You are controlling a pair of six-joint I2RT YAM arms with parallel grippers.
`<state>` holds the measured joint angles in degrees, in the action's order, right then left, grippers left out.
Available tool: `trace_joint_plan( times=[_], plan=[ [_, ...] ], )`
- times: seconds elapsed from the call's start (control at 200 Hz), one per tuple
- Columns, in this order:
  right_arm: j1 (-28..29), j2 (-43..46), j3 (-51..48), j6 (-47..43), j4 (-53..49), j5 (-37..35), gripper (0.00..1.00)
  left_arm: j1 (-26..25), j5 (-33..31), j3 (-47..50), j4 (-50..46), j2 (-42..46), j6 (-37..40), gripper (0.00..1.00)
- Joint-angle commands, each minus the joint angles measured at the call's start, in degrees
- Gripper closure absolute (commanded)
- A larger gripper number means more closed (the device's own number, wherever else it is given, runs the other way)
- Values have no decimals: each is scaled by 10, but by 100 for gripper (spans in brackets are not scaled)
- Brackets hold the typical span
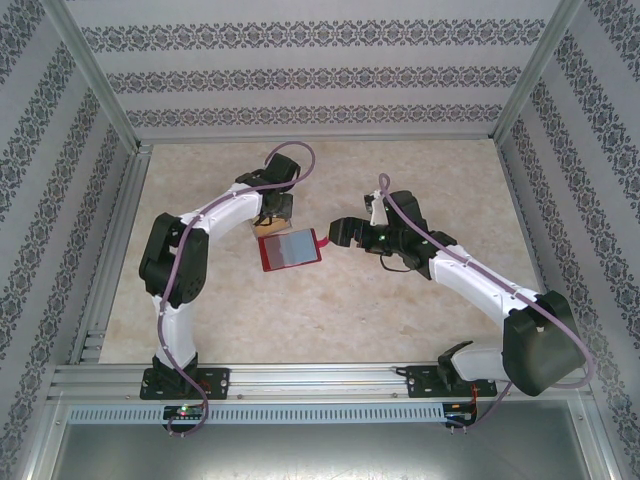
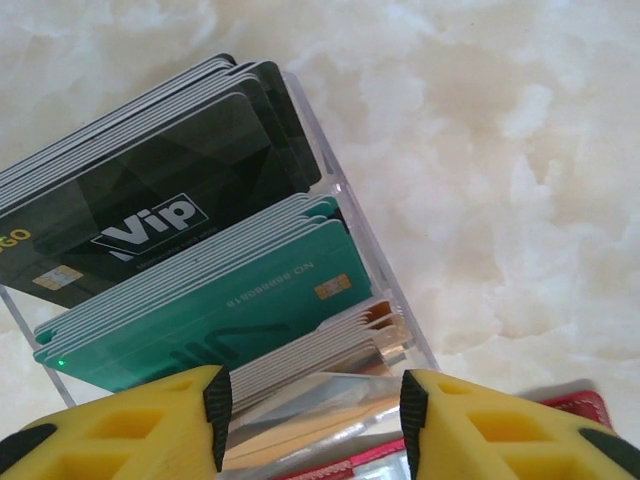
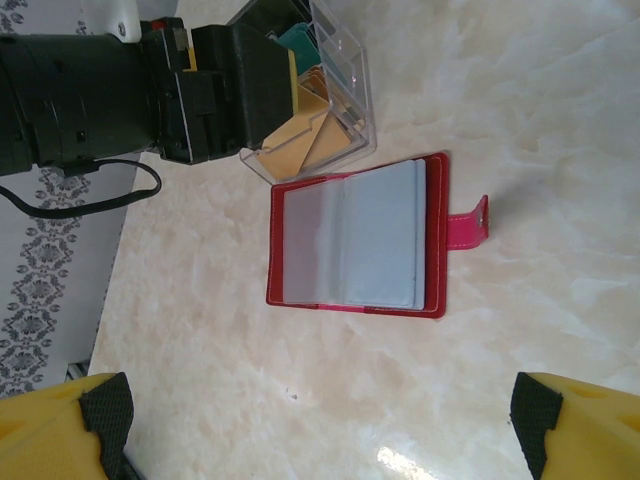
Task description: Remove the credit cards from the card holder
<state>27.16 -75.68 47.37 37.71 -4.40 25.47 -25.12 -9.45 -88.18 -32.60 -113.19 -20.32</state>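
Note:
The red card holder (image 1: pixel 290 250) lies open on the table, grey-blue sleeves up and its little red tab (image 3: pixel 468 222) pointing at the right arm. The sleeves (image 3: pixel 350 235) look flat and bare. My left gripper (image 1: pixel 275 213) hangs open just behind the holder, over a clear card box (image 1: pixel 263 230). In the left wrist view its fingers (image 2: pixel 312 425) straddle the box's front compartment of tan cards (image 2: pixel 340 345), with the holder's red edge (image 2: pixel 572 405) below. My right gripper (image 1: pixel 342 232) is beside the tab, wide open (image 3: pixel 320 415) and holding nothing.
The clear box (image 3: pixel 345 60) holds a row of dark VIP cards (image 2: pixel 150 200), a row of teal cards (image 2: pixel 220 310) and the tan ones. Bare marble tabletop (image 3: pixel 330 390) lies in front of the holder. Metal posts and patterned walls enclose the table.

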Motion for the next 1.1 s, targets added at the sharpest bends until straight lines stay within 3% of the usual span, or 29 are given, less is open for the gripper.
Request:
trace_joint_plan(
  times=[0.0,0.1,0.345,0.465,0.635,0.689,0.894,1.094],
  plan=[
    [5,2,-5,6,11,-9,2,-1,52,1,5,33,9,47],
    [6,4,-5,6,11,-10,2,-1,97,-13,4,24,17,47],
    [8,14,-13,7,10,-17,2,4,75,-9,-1,26,6,42],
    [7,15,-11,3,4,-22,2,12,87,7,15,59,-13,31],
    [1,26,-8,-10,-14,-53,2,38,93,53,29,138,-51,1],
    [-6,35,-9,-17,-24,-73,2,51,89,80,35,174,-66,0],
    [-51,75,-17,-48,-73,-185,2,109,-2,198,31,303,-104,1],
    [-88,108,-43,-113,-79,-348,2,181,-147,321,52,368,-125,1]
  ],
)
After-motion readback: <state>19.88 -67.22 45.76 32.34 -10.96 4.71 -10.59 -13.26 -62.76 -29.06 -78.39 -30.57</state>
